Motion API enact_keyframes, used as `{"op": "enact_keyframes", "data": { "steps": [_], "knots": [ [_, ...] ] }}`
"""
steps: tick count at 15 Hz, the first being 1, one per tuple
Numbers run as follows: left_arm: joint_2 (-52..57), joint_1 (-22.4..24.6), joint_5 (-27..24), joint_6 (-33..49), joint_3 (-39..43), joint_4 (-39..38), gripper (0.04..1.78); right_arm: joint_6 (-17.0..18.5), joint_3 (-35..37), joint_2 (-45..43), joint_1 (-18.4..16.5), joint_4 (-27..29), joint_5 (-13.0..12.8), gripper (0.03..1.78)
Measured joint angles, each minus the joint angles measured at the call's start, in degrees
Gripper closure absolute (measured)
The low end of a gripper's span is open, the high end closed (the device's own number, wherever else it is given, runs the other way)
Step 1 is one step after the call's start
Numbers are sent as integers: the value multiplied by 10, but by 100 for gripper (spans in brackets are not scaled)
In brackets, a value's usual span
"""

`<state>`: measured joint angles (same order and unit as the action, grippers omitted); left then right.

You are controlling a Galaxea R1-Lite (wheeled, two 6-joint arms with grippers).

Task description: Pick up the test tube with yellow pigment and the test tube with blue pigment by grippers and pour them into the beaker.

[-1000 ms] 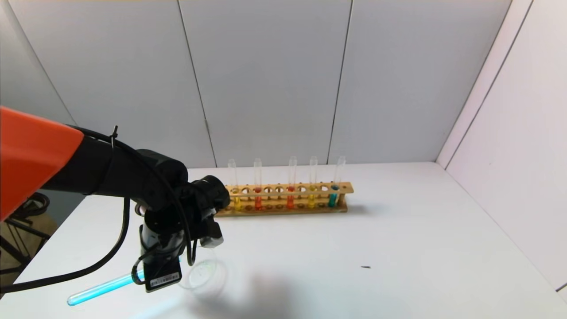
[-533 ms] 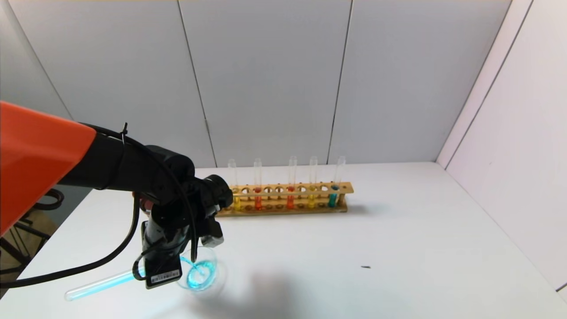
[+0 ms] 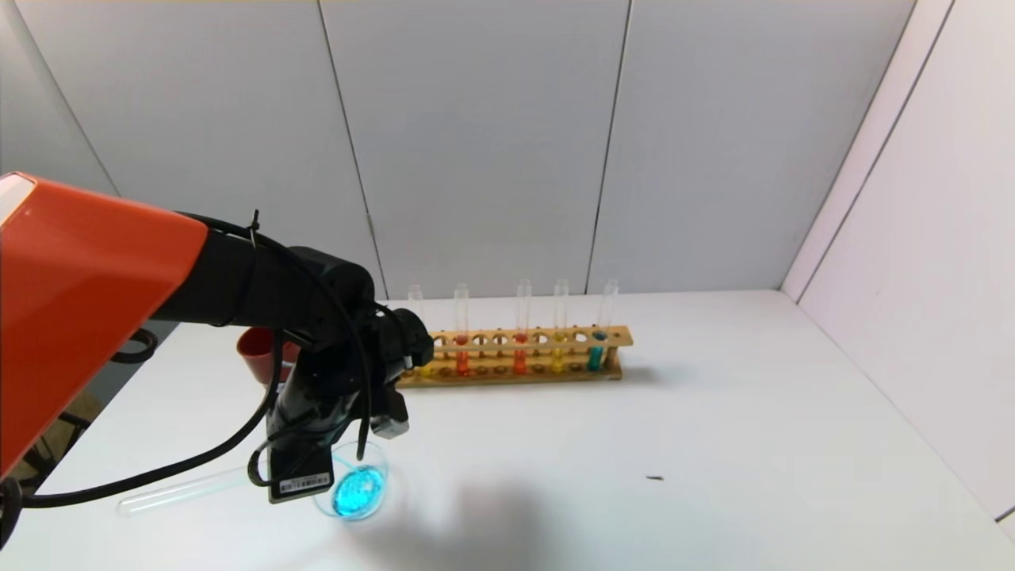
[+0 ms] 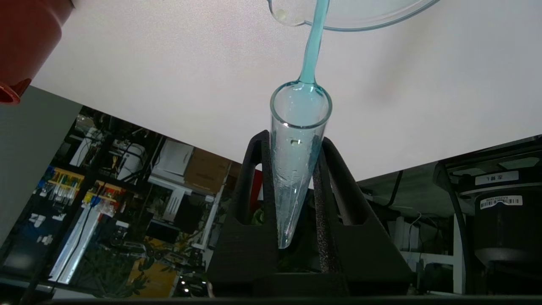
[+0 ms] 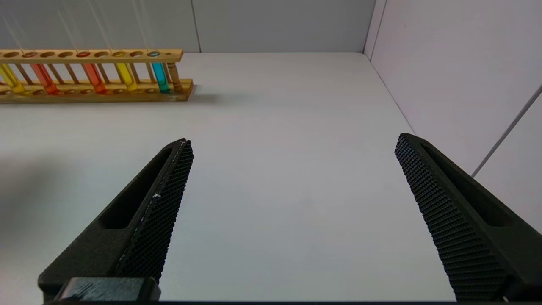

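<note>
My left gripper [image 4: 292, 140] is shut on the test tube with blue pigment [image 4: 296, 169], held tilted with its mouth over the beaker [image 4: 351, 17]. A thin blue stream runs from the mouth into the beaker. In the head view the tube [image 3: 178, 492] looks almost empty and the beaker [image 3: 353, 490] holds bright blue liquid. A test tube with yellow pigment [image 3: 558, 349] stands in the wooden rack [image 3: 515, 353]; it also shows in the right wrist view [image 5: 125, 76]. My right gripper [image 5: 292, 144] is open and empty, high over bare table.
The rack also holds two orange-red tubes [image 3: 462, 353], a second blue tube [image 3: 596, 349] and another yellow tube at its left end [image 5: 10, 80]. A dark red cup [image 3: 258, 353] stands behind my left arm. A small dark speck [image 3: 654, 478] lies on the table.
The left gripper has tipped the tube further. The blue liquid has run out of the tube and filled the beaker's bottom. The left arm has shifted slightly up and right.
</note>
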<state>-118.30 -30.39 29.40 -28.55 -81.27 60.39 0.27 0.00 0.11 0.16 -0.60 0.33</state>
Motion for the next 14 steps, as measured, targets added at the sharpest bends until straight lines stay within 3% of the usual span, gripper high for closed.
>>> {"op": "enact_keyframes", "data": {
  "steps": [14],
  "knots": [
    [-66,-35,27,7,-57,41,152,0,0,0,0,0,0,7]
  ]
}}
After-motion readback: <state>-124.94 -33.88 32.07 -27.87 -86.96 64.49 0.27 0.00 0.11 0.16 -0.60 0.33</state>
